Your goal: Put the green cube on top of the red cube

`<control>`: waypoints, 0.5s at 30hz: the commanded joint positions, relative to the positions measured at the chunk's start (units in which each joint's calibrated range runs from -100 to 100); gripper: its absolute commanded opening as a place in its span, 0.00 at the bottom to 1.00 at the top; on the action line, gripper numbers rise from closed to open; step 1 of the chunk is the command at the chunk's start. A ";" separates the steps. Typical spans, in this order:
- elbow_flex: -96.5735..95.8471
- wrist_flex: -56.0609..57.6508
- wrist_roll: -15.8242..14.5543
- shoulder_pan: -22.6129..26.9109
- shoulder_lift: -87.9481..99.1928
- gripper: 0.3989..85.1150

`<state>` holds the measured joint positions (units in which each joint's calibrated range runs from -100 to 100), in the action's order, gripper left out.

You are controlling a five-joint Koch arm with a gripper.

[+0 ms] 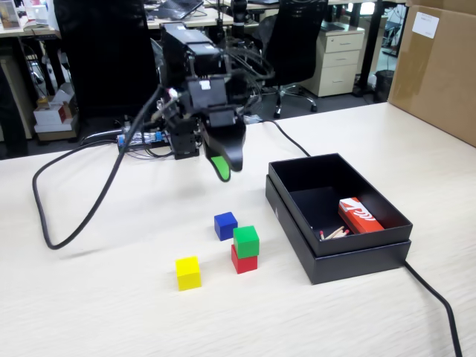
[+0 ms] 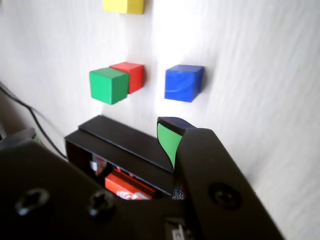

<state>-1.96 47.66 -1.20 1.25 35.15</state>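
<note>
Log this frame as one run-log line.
claw: raised, empty, state unclear | green cube: stacked on red cube, offset | blue cube, yellow cube: on table

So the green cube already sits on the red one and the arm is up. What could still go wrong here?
1. The green cube sits offset on the red cube, overhanging one side, so a nudge could tip it off.
2. The blue cube stands close beside the stack; bumping it might topple the stack.
3. The pincer hangs above the cubes; a low return sweep could hit them.
</note>
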 commanded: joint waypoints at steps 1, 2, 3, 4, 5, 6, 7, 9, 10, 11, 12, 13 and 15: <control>-5.11 -0.70 0.63 0.00 15.74 0.56; -8.55 -0.70 0.63 0.00 19.53 0.57; -10.64 -0.70 0.63 -0.05 21.71 0.57; -12.63 -0.70 0.63 -0.15 23.78 0.57; -16.90 -1.14 0.98 -0.39 28.14 0.57; -19.71 -1.39 1.07 -0.49 30.66 0.57; -22.43 -1.65 1.27 -0.54 32.96 0.57; -28.05 -3.04 1.51 -0.63 37.55 0.57; -31.22 -4.07 1.66 -0.63 39.84 0.57; -36.21 -4.25 2.00 -0.78 43.97 0.57; -38.47 -4.25 2.20 -0.93 46.04 0.58; -40.74 -4.25 2.34 -1.03 47.99 0.58; -47.99 -5.02 2.88 -1.12 53.72 0.58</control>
<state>-48.06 45.18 1.00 0.22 82.01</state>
